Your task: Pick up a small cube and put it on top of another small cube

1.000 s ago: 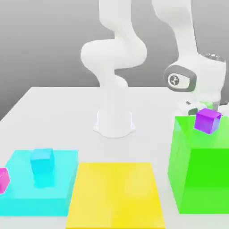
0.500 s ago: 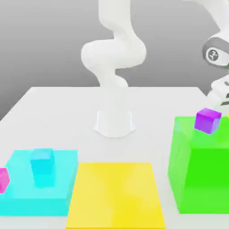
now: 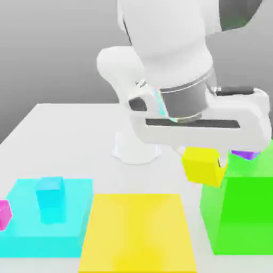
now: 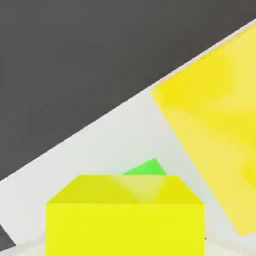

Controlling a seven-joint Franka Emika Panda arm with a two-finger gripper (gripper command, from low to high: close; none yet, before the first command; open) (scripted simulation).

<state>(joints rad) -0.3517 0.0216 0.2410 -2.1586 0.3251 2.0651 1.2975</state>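
My gripper [image 3: 202, 153] hangs close to the camera in the exterior view, shut on a small yellow cube [image 3: 202, 166] held in the air just off the left edge of the tall green block [image 3: 240, 213]. The same yellow cube [image 4: 125, 220] sits right under the hand camera. A small purple cube [image 3: 245, 155] rests on top of the green block, mostly covered by the hand. A small cyan cube [image 3: 49, 198] stands on the low cyan platform [image 3: 26, 234]. A small magenta cube [image 3: 4, 214] sits at that platform's left edge.
A flat yellow pad [image 3: 137, 232] lies between the cyan platform and the green block, also seen in the hand view as the yellow pad [image 4: 215, 130]. The arm's white base [image 3: 136, 146] stands behind it on the white table [image 3: 64, 138].
The arm has swung from the exterior view's far right toward the camera and the middle, bringing the yellow cube beside the green block. The hand now covers most of the purple cube.
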